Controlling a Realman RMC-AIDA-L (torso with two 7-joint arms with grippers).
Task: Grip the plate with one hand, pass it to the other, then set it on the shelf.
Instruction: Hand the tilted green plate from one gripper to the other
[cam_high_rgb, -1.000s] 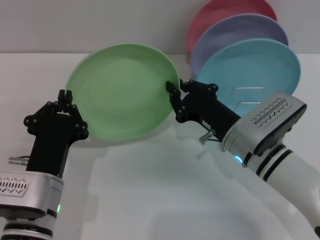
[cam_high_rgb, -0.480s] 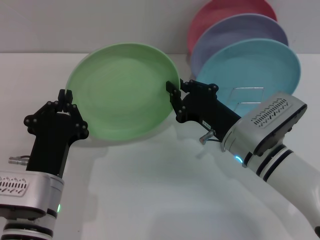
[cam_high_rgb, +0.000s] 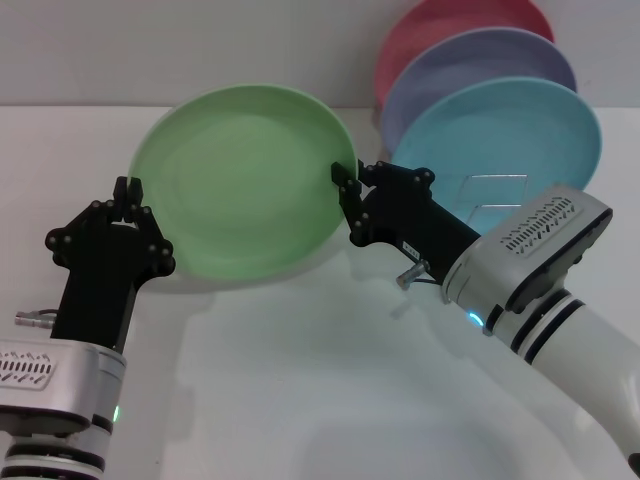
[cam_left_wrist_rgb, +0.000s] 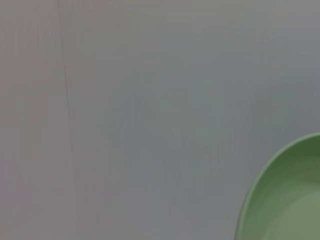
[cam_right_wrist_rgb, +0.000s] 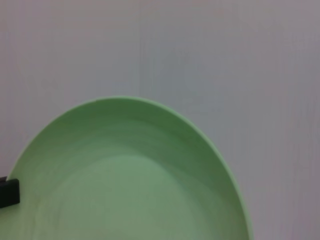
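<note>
Gripping the light green plate (cam_high_rgb: 245, 180) from opposite rims, right gripper (cam_high_rgb: 347, 180) pinching its right edge, left gripper (cam_high_rgb: 132, 193) clamped on its left edge, plate held tilted beside the racked blue plate (cam_high_rgb: 510, 135).

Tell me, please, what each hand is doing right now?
Left hand: closed on the plate, at its left rim.
Right hand: closed on the plate's right rim.

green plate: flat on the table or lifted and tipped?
Lifted and tipped. The green plate faces the head camera, tilted, its shadow on the table below; left gripper and right gripper clamp opposite rim edges.
</note>
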